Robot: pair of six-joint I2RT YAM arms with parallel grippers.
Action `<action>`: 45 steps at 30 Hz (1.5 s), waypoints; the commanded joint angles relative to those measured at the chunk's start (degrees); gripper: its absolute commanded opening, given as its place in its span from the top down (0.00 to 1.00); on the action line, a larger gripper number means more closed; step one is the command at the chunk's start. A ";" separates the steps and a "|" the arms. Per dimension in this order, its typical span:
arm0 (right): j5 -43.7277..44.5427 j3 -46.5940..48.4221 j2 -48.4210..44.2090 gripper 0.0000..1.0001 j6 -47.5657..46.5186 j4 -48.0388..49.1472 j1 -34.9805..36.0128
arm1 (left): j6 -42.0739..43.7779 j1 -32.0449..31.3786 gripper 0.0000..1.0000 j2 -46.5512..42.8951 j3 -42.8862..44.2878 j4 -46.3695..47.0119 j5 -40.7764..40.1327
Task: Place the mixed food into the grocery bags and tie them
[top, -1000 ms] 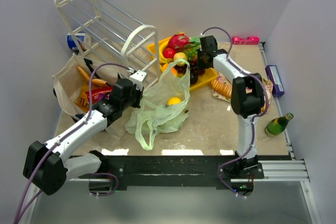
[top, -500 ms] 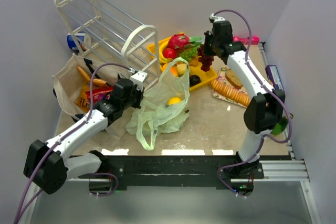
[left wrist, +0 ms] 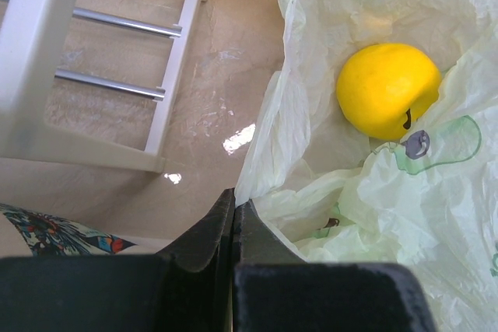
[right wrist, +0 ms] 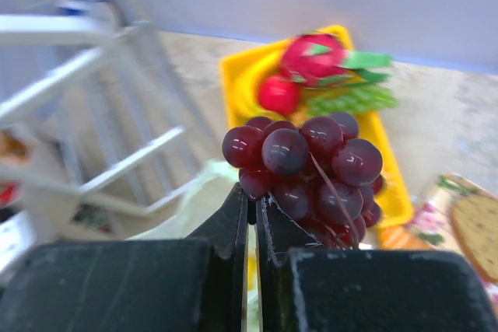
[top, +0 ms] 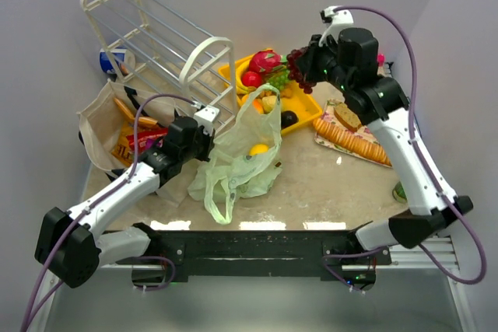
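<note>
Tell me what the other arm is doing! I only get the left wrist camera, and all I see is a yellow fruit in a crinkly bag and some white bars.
Observer: The right pincer is shut on a bunch of purple grapes and holds them up in the air.
Operator: Where are the grapes hanging?
Observer: In the top view they hang over the far side of a yellow tray, beyond the green bag.
Operator: Is there another bag?
Observer: Yes, a beige tote sits left of the green bag, with a red packet inside it.
</note>
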 commanded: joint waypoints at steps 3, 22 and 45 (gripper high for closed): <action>-11.51 -1.54 -9.79 1.00 3.11 2.52 6.48 | 0.75 0.35 1.00 -2.08 0.71 3.59 1.34; -12.42 -22.04 -13.59 1.00 13.67 14.23 16.42 | 1.36 0.35 1.00 -3.40 -0.26 5.61 6.79; -10.29 -33.45 2.49 1.00 7.69 18.87 16.42 | 1.45 0.27 1.00 -3.31 -0.35 6.49 9.87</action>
